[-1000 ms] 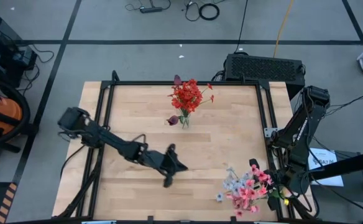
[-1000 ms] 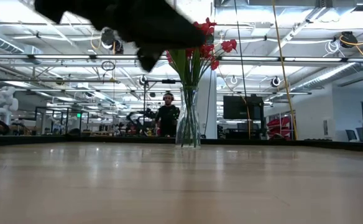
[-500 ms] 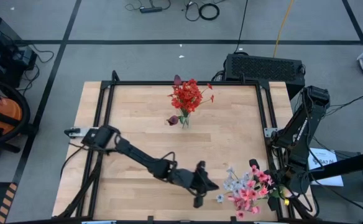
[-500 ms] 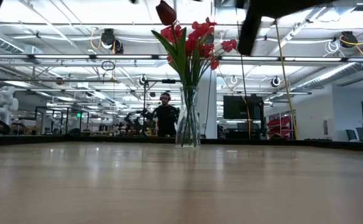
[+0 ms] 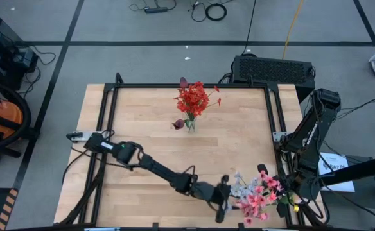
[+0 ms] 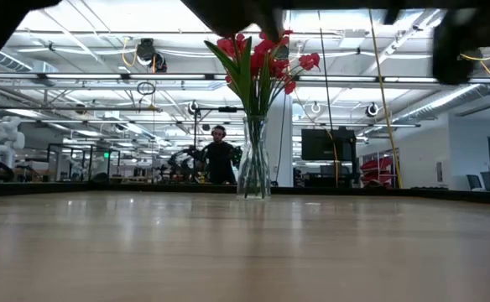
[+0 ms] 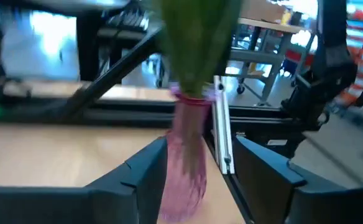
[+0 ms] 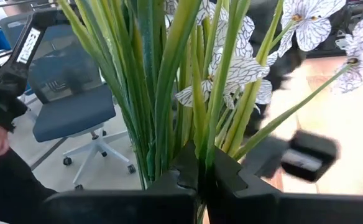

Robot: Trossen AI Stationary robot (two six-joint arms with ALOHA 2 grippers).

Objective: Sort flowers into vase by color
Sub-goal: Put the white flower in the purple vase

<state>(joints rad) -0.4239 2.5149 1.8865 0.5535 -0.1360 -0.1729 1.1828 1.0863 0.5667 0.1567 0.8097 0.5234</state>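
Left arm reached to the flower bunch on the pale wooden table (image 5: 149, 122)

The clear glass vase (image 6: 253, 168) of bright red flowers (image 5: 194, 99) stood far from the bunch. The mixed bunch of pink and white flowers (image 5: 255, 196) sat pinched tight by its green stems in the right gripper (image 8: 201, 177). The left gripper (image 7: 197, 171) was beside the bunch, fingers spread wide around a pink vase (image 7: 184, 165), not squeezing it.

The pink vase (image 7: 184, 168) between the left claw (image 7: 203, 180) fingers is blurred; the top of its stems is cut off.
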